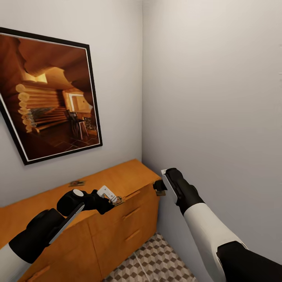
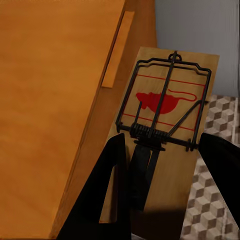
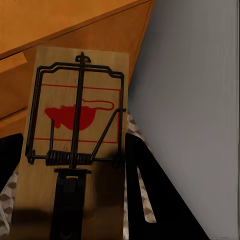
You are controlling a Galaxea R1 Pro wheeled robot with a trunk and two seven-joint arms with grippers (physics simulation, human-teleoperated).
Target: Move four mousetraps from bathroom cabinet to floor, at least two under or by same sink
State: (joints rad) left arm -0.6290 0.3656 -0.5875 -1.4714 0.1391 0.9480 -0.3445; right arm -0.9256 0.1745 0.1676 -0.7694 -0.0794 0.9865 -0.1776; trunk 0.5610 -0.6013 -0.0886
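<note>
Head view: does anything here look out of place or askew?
The framed picture on the wall hangs straight. One mousetrap lies on the cabinet top. Each end effector, left and right, holds a trap; nothing looks spilled or broken.

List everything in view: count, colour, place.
mousetraps: 3 seen, tan boards with black wire and red print; one on the cabinet top, one in the left tool, one in the right tool
cabinet: 1, orange-brown, against the left wall, in the corner
framed picture: 1, black frame, on the wall above the cabinet
bathroom floor: cube-pattern tiles, below the cabinet
walls: pale grey
left tool: black, holding a trap
right tool: black, holding a trap
</note>
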